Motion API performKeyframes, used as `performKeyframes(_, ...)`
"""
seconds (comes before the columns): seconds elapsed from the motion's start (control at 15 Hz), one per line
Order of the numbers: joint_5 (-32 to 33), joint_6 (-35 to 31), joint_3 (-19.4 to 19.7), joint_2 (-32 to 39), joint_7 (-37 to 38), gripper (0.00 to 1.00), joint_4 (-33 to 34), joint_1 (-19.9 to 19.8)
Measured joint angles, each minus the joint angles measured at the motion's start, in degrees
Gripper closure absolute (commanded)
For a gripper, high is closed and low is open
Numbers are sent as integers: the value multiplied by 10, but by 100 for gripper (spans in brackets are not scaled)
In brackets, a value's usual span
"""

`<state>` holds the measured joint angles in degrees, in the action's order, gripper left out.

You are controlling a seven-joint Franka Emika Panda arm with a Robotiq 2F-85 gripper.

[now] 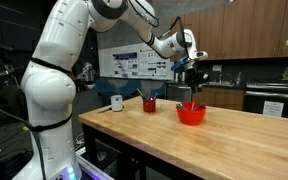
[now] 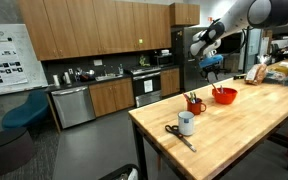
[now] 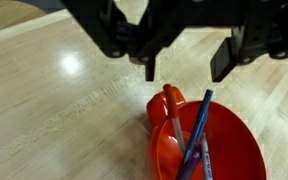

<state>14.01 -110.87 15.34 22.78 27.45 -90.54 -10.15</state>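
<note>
My gripper [image 3: 186,65] enters the wrist view from the top, open, with only bare wood showing between its two dark fingers [image 3: 222,58]. Just below it sits a red bowl [image 3: 234,135] holding a red pen [image 3: 170,125] and a blue stick-like utensil [image 3: 201,130] whose top ends short of the fingertips. In both exterior views the gripper [image 1: 191,72] [image 2: 213,66] hovers above the red bowl [image 1: 191,114] [image 2: 224,97] on the wooden table [image 1: 184,145], with thin utensils standing up out of the bowl.
A red cup [image 1: 150,104] [image 2: 195,106] with utensils stands beside the bowl. A white mug [image 1: 117,101] [image 2: 186,124] is further along the table, and scissors [image 2: 179,135] lie next to it. Kitchen cabinets and counters stand behind.
</note>
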Motion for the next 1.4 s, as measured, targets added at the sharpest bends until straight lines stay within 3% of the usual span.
performKeyframes(0.87, 0, 0, 0, 0, 0, 40, 0, 0)
performKeyframes(0.93, 0, 0, 0, 0, 0, 15, 0, 0)
performKeyframes(1.13, 0, 0, 0, 1, 0, 4, 0, 0)
performKeyframes(1.4, -1, 1, -3, 1, -7, 0, 0, 2)
